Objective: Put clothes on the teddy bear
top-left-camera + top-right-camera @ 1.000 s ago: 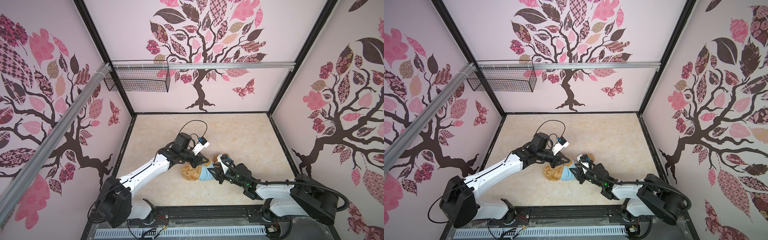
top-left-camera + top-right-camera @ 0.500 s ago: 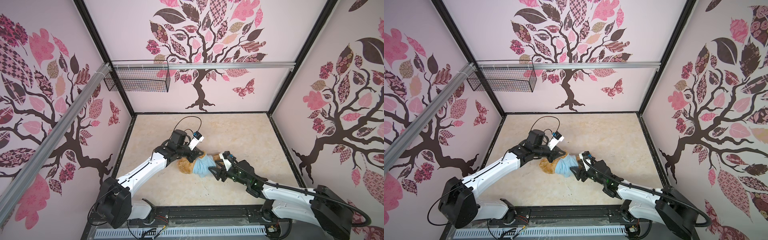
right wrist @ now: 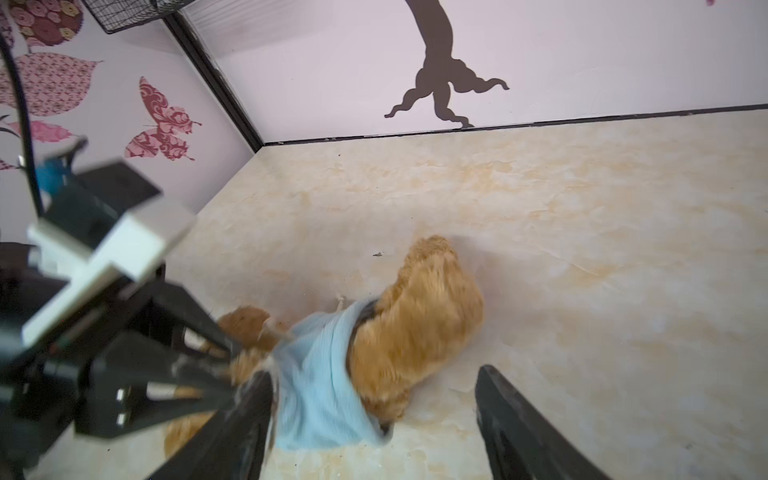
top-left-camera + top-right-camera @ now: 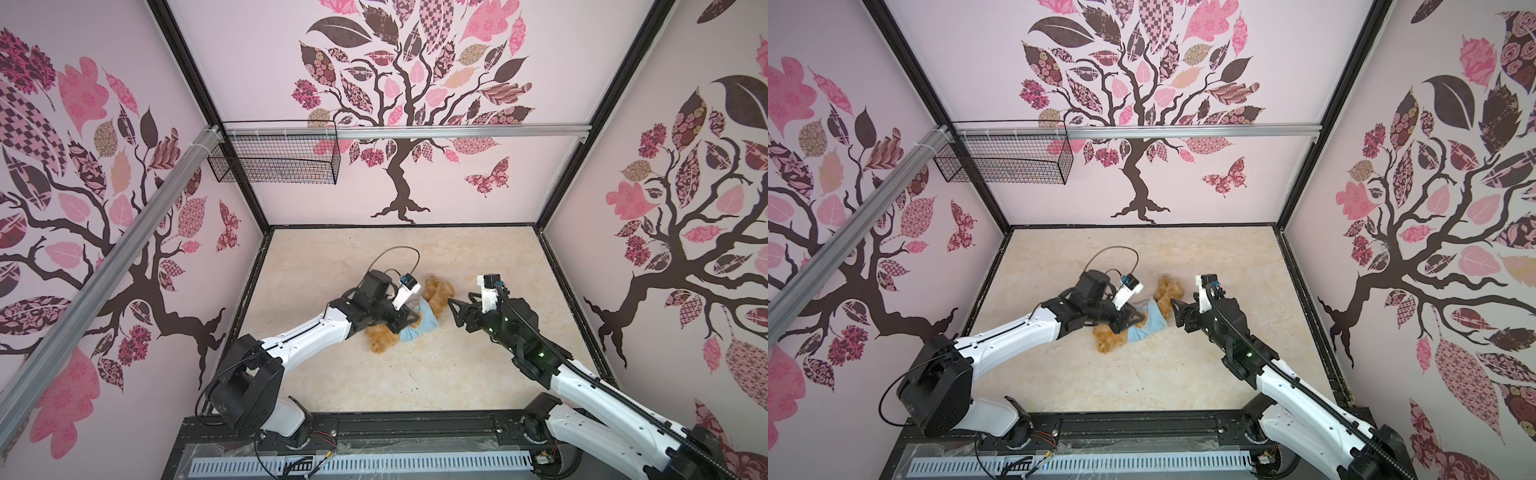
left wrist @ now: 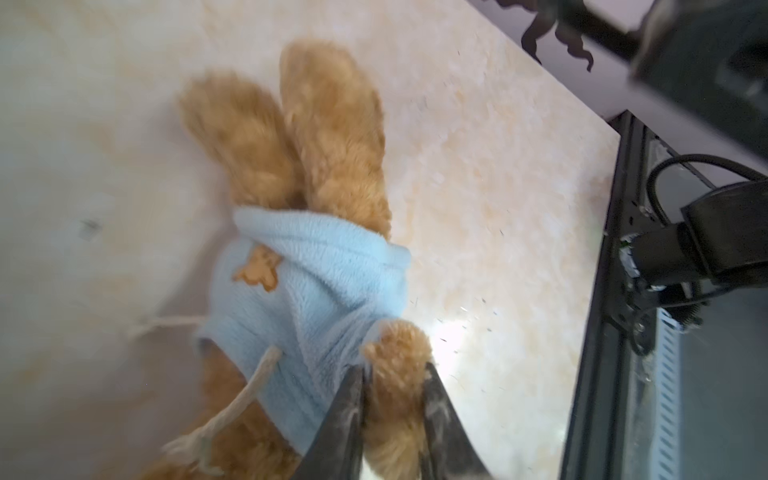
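The teddy bear (image 4: 437, 291) lies on the beige table, legs toward the back, head (image 4: 1106, 338) toward the front. A light blue hoodie (image 4: 420, 325) with an orange patch (image 5: 257, 272) covers its torso. My left gripper (image 5: 392, 374) stands partly open. Its fingers (image 5: 349, 409) flank the paw (image 5: 397, 345) that sticks out of a sleeve, and the fur brushes both. In both top views this gripper (image 4: 1138, 318) is over the bear's chest. My right gripper (image 3: 376, 372) is wide open and holds nothing. It sits just right of the bear (image 3: 419, 324), off the hoodie hem (image 3: 320, 386).
A black wire basket (image 4: 274, 158) hangs from the aluminium rail (image 4: 457, 132) on the back wall. Patterned walls close in the table (image 4: 478, 374) on three sides. A black frame (image 5: 598, 332) runs along the front edge. A cream drawstring (image 5: 245, 395) trails from the hoodie.
My right gripper has opened, let go of the hoodie and pulled back to the right. The bear has shifted toward the back and turned. The left jaws have loosened.
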{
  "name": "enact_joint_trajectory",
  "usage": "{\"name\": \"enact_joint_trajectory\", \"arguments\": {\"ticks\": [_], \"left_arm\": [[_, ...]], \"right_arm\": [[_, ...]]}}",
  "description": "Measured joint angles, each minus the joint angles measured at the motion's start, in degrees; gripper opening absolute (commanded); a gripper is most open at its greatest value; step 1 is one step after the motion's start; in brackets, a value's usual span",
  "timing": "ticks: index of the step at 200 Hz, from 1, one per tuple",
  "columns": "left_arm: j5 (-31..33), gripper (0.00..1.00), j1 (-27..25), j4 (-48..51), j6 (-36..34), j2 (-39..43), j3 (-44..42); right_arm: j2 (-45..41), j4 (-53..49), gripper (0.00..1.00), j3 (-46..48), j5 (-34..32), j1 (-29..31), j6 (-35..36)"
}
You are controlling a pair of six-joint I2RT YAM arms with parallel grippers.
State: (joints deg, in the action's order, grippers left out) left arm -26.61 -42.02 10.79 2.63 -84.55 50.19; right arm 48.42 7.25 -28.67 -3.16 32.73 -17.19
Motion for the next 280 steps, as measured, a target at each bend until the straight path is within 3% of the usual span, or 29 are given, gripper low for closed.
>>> {"name": "enact_joint_trajectory", "arguments": {"ticks": [30, 63, 89, 111, 140, 165, 225, 280], "left_arm": [[-2.67, 0.47, -5.49, -3.96, 8.15, 3.37, -6.21], [-3.8, 0.59, -5.16, -5.25, 12.87, 17.31, -8.98], [-2.03, 0.71, -0.92, -5.46, 14.8, 27.54, -8.96], [1.25, 0.79, 5.92, -3.39, 16.87, 29.92, -8.61], [3.67, 0.83, 13.81, 1.09, 18.21, 24.02, -5.64], [2.84, 0.89, 16.46, 3.87, 18.03, 15.26, -0.96], [-5.62, 0.94, 16.06, 9.62, 11.54, -4.33, 11.63], [-12.31, 0.94, 10.51, 13.11, 5.31, -13.0, 16.09]], "right_arm": [[1.36, -2.1, 0.75, -2.16, -0.52, -0.31, 0.11], [6.75, 3.52, 0.59, -3.02, 10.25, -0.24, 0.07], [15.58, 6.29, 0.48, -5.07, 17.18, 2.71, 0.79], [21.81, 8.46, 0.4, -5.05, 20.74, 5.51, 0.76], [29.0, 9.79, 0.3, -3.28, 24.26, 6.56, 0.31], [30.47, 10.86, 0.27, 0.02, 26.03, 7.06, -0.9], [30.16, 17.16, 0.24, 11.06, 26.93, 7.63, -4.52], [28.85, 22.38, 0.23, 13.92, 25.4, 7.65, -5.84]]}}
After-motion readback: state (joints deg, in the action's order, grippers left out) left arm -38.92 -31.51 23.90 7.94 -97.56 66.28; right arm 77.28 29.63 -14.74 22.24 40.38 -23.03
